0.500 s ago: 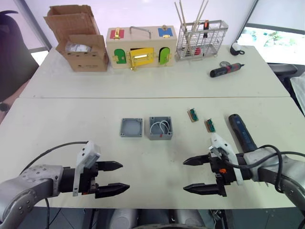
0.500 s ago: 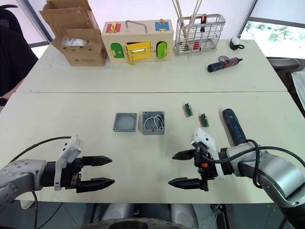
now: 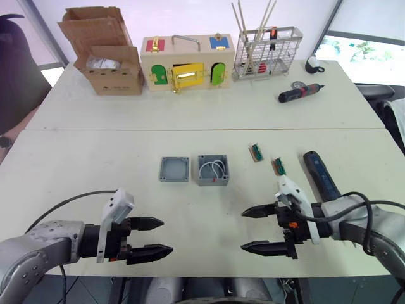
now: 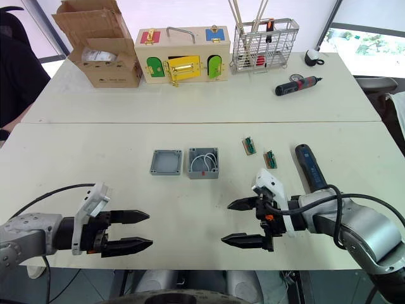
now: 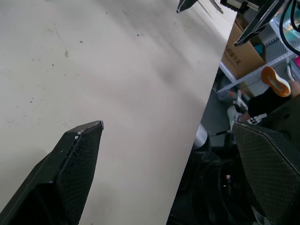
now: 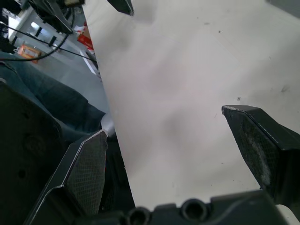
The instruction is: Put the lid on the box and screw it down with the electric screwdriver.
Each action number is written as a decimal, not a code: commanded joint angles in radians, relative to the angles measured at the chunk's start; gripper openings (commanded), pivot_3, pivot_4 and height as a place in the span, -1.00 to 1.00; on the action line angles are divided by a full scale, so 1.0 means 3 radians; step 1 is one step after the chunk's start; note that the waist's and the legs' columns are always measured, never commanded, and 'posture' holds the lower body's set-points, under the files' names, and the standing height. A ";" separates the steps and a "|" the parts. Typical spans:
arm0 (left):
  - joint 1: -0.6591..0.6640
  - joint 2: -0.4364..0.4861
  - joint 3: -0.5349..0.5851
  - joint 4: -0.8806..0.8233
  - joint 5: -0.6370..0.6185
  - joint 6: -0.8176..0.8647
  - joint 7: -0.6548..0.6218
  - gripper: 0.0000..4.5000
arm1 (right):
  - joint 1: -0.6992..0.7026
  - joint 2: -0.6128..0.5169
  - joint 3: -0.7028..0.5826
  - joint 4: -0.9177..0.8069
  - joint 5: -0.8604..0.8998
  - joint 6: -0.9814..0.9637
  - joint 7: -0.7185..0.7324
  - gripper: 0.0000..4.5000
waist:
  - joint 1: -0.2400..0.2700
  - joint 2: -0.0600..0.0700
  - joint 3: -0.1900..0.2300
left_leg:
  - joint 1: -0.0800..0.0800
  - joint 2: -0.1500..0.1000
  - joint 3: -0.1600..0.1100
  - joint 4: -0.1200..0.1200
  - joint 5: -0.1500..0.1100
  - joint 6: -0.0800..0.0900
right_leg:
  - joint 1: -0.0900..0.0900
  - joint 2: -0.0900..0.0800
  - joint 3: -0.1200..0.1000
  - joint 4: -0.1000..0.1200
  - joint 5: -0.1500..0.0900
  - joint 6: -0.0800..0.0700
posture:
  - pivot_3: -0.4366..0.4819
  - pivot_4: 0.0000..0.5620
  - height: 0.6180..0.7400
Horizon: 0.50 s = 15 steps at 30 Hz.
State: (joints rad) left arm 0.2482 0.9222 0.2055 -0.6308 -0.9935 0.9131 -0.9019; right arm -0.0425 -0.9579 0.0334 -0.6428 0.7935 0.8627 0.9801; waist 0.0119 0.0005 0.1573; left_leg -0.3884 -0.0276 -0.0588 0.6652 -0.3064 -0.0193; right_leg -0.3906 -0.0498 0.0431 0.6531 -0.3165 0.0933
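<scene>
A broad off-white table [image 3: 95, 158], made of two tops pushed together, takes up most of the room in front of the robot. Along its far edge stand an open brown cardboard carton [image 3: 106, 56], a pale wooden box with red, blue, green and yellow doors and a metal handle [image 3: 187, 62], and a wire mesh basket holding thin wooden sticks [image 3: 263, 50]. Near the front edge the left gripper [image 3: 155, 238] hovers just above the bare tabletop, its two black fingers spread apart with nothing between them. The right gripper [image 3: 255, 230] hangs at the same height on the other side, pointing toward the left one, its fingers also parted wide and empty. Just beside the right arm lies the thick dark blue-black stick-shaped electric screwdriver [image 3: 321, 175], flat on the table with one end near the wrist. A smaller black-and-red screwdriver [image 3: 300, 94] lies on the far tabletop, well apart. In the middle of the near tabletop sits the small square grey plastic box [image 3: 212, 170], open at the top, white wires curled inside and a red mark on its near wall. Just beside it, on its left, lies the shallow square grey plastic lid [image 3: 174, 169], apart from the box. Two small green-and-brown connector pieces [image 3: 255, 152] lie between box and screwdriver.
</scene>
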 commanded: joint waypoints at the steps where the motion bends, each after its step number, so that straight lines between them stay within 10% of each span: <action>1: -0.0041 0.0005 0.0066 -0.0048 -0.0069 -0.0006 -0.0008 1.00 | -0.0068 0.0055 -0.0053 0.0026 0.0059 -0.0098 0.0083 0.97 | 0.0001 0.0000 0.0000 | 0.0000 0.0000 0.0000 0.0000 0.0000 0.0000 | 0.0000 0.0000 0.0000 0.0000 0.0000 0.0000 | -0.05 -0.47 1.00; 15: -0.0538 0.0525 -0.0422 0.0442 0.0819 -0.0333 -0.0461 1.00 | -0.0154 0.0049 -0.0351 -0.0177 0.0386 0.0353 -0.0431 0.97 | 0.0000 -0.0001 0.0000 | -0.0004 0.0000 0.0000 -0.0001 0.0000 0.0000 | -0.0004 0.0000 -0.0001 -0.0001 0.0001 -0.0001 | -0.05 -0.47 1.00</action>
State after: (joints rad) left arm 0.1211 1.0795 0.0842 -0.5217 -0.7608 0.8356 -1.0135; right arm -0.0866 -0.9418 -0.0394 -0.6592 0.8864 0.9578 0.8731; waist 0.0119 0.0003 0.1574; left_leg -0.3895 -0.0277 -0.0588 0.6649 -0.3063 -0.0194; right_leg -0.3918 -0.0500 0.0428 0.6529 -0.3163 0.0930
